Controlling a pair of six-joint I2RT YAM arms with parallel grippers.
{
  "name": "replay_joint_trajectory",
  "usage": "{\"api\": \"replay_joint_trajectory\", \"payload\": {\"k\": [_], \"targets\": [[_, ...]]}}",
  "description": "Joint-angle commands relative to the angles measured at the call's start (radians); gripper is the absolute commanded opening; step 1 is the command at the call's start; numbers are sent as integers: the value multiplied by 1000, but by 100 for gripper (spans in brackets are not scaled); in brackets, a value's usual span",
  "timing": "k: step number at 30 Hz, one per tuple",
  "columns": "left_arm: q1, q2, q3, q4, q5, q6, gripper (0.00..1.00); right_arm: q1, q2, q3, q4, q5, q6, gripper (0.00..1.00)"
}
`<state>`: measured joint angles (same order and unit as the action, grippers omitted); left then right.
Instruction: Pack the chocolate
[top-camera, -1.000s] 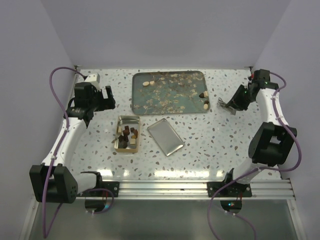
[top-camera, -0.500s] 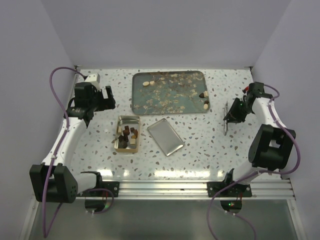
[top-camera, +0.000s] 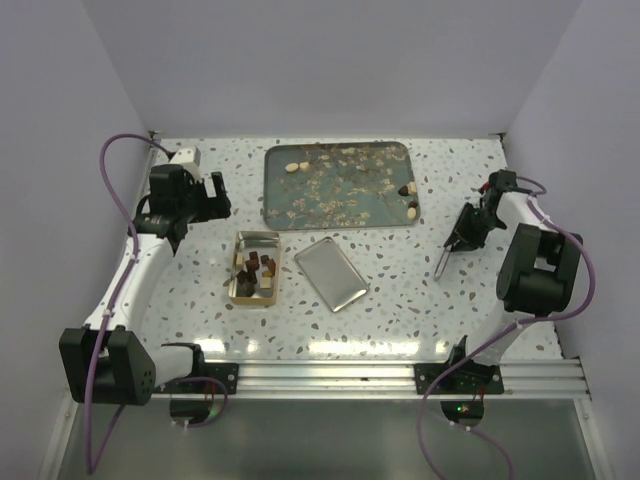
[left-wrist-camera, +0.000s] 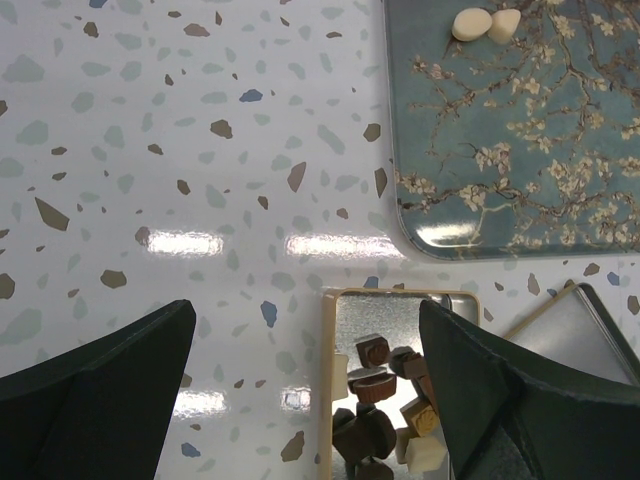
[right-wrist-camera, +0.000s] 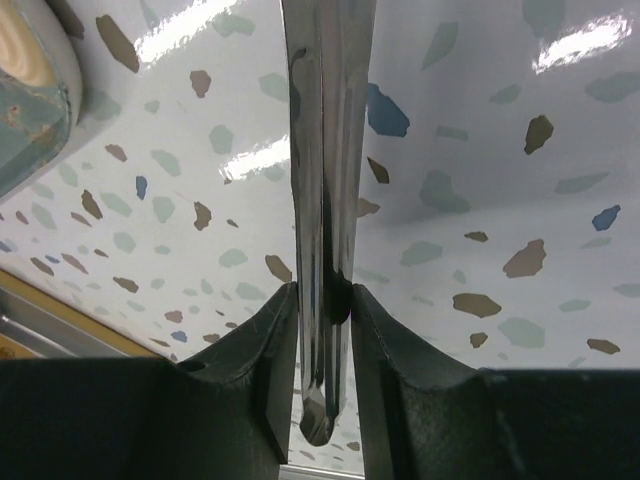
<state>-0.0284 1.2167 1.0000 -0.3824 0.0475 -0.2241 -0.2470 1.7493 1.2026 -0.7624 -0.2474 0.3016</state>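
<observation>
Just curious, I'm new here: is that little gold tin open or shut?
Open. Chocolate pieces show inside the tin, and its lid lies flat beside it, not on it.

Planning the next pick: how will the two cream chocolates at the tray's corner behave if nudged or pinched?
The cream chocolates look rounded and tiny, so they are probably light and apt to roll or skid on the smooth tray. They lie against each other, so nudging one likely shifts both. Probably firm, not floppy.

Left wrist view: tin (left-wrist-camera: 385, 310) cut off by bottom edge; some chocolate (left-wrist-camera: 372, 351), most of lid (left-wrist-camera: 572, 322) hidden behind left gripper (left-wrist-camera: 307, 308); tray (left-wrist-camera: 520, 215) runs past top, right edges. Right wrist view: tweezers (right-wrist-camera: 325, 150) tips beyond top edge.
</observation>
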Motion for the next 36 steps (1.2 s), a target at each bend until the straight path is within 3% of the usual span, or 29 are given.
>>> {"api": "replay_joint_trajectory", "payload": {"k": [1,20,36], "targets": [[7,12,6,39,-12,8,100,5,36,67,31,37,-15,30],[7,60,43,30,-35,20,100,106,338,445,-63,152,-5,40],[7,102,104,8,-26,31,100,132,331,489,-130,235,-22,68]]}}
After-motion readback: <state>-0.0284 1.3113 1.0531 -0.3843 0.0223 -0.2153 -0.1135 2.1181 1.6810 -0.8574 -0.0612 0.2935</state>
